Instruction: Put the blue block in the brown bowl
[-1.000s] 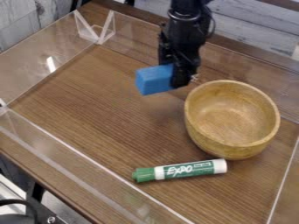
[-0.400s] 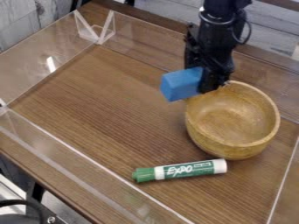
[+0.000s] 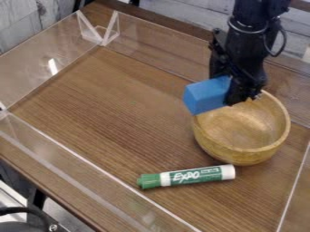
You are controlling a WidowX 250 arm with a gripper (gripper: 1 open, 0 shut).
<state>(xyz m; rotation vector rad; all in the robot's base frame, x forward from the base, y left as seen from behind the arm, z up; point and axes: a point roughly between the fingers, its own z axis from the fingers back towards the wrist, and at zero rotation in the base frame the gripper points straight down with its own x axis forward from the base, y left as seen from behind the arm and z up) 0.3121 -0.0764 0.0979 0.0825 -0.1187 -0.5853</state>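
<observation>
Nearest the camera, a green-and-white Expo marker (image 3: 183,176) lies on the wooden table (image 3: 109,100), just in front of the brown bowl (image 3: 241,123). The bowl sits at the right side of the table, upright, its hollow showing bare wood. Above the bowl's far left rim the blue block (image 3: 208,95) hangs in the air, clear of the table, clamped between the fingers of the black gripper (image 3: 237,89), which points down from above. Farther back and to the left, a clear plastic wall (image 3: 97,27) edges the table
</observation>
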